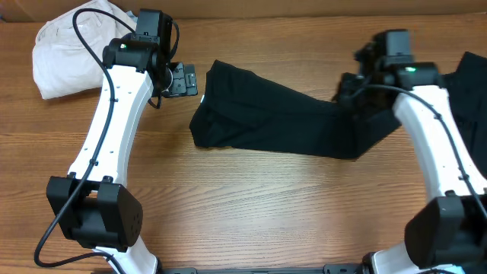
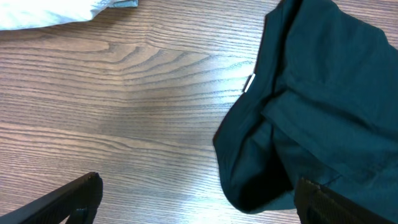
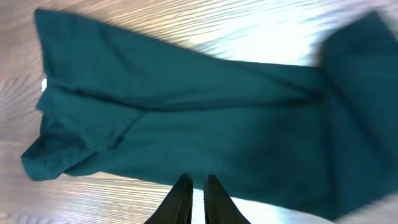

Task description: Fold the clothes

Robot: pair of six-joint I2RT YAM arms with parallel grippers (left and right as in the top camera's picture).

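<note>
black garment [image 1: 281,122]: limp, rumpled, stretched out, centre | cream-white bundle [image 1: 65,53]: far-left corner

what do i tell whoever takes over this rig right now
Left gripper: open, empty, at the left end of the limp black fabric garment.
Right gripper: fingers nearly shut above that garment, no cloth seen between them.
Garment lies stretched out, rumpled, on the wooden table; cream-white cloth bundle at far left corner; second black cloth at right edge.
Done: no neat fold visible. Left: fold everything.

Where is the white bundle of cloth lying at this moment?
In the overhead view the white bundle lies at the table's far left corner, partly behind the left arm, apart from the black garment in the middle.
</note>
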